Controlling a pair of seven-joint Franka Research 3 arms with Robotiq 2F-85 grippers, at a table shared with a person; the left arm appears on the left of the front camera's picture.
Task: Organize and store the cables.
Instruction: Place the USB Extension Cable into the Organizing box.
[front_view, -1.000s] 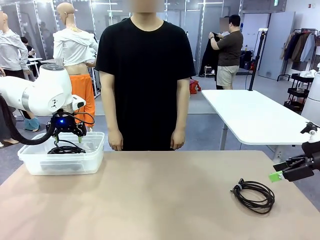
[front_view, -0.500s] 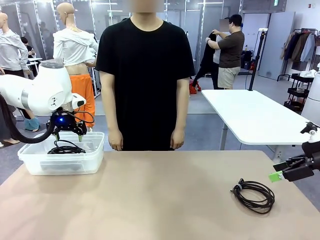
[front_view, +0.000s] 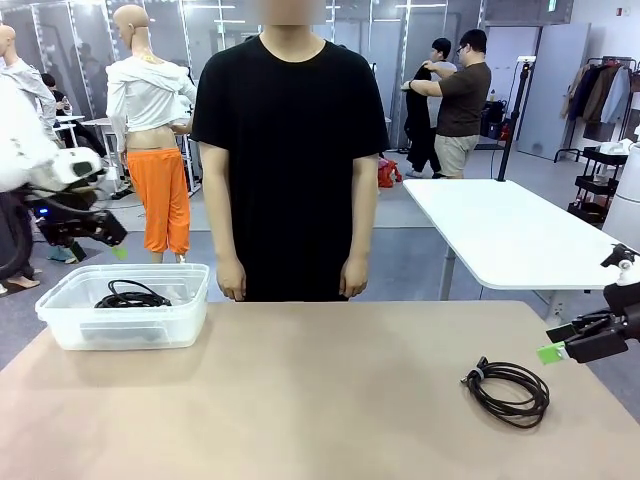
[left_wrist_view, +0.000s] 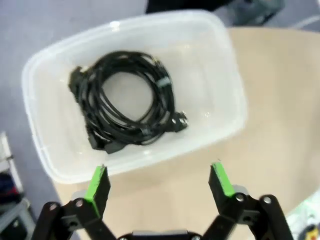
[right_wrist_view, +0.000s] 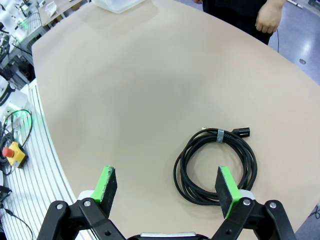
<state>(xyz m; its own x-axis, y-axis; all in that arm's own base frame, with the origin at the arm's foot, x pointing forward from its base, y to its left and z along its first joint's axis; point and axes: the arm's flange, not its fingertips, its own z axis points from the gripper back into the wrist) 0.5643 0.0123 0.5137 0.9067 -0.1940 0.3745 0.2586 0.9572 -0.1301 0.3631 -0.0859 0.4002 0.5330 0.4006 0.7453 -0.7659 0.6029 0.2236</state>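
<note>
Tan table (front_view: 300, 400): cable coil (right_wrist_view: 180, 170) lying loose; second coil (left_wrist_view: 92, 107) in clear tub (left_wrist_view: 205, 70) | left gripper (left_wrist_view: 159, 172), right gripper (right_wrist_view: 166, 175): jaws wide, empty

No legible txt, labels, brands or nos. in any view; green ceiling sign (front_view: 551, 5), far bkgd, too small to read.

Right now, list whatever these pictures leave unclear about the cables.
- Cables in the bin: left wrist view is blurred, so the number of coils cannot be counted.
- Same cables, front view: the bin's cloudy wall hides their lower part.
- Loose cable on the table: its plug type is too small in either view.
</note>
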